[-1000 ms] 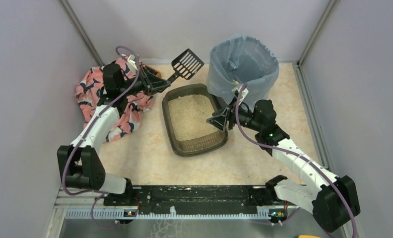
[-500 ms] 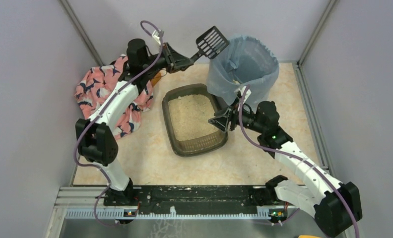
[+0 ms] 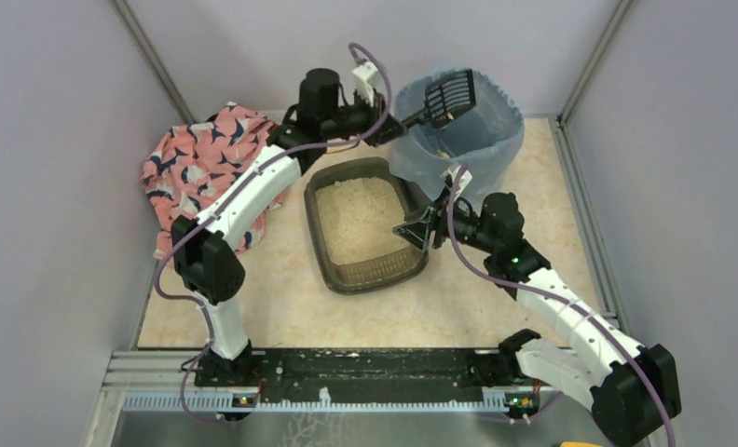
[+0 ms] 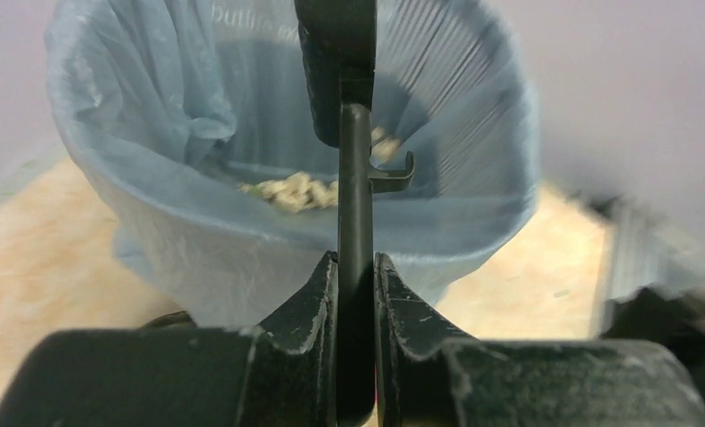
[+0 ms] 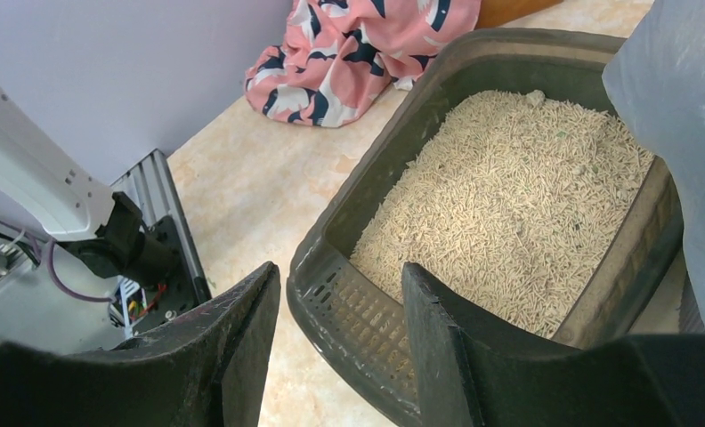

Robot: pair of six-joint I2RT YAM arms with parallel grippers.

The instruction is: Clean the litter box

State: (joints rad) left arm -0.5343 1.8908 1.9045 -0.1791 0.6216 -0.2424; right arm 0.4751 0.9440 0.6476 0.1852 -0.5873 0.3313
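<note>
Black scoop (image 4: 355, 205) clenched in left fingers (image 4: 311, 307); right fingers (image 5: 242, 342) part open, empty, above one litter box (image 5: 336, 298).

The litter box (image 5: 329, 271) is matt dark plastic with a ribbed rim. Its granules (image 5: 509, 196) look rough and beige. The bin liner (image 4: 198, 249) is thin, crinkled, faintly glossy film. The scoop (image 4: 355, 222) is matt black plastic.

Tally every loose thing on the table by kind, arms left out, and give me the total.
Litter box: 1
Lined bin: 1
Slotted scoop: 1
Patterned cloth: 1
Orange-brown thing, mostly out of view beyond the cloth: 1
Total: 5
</note>
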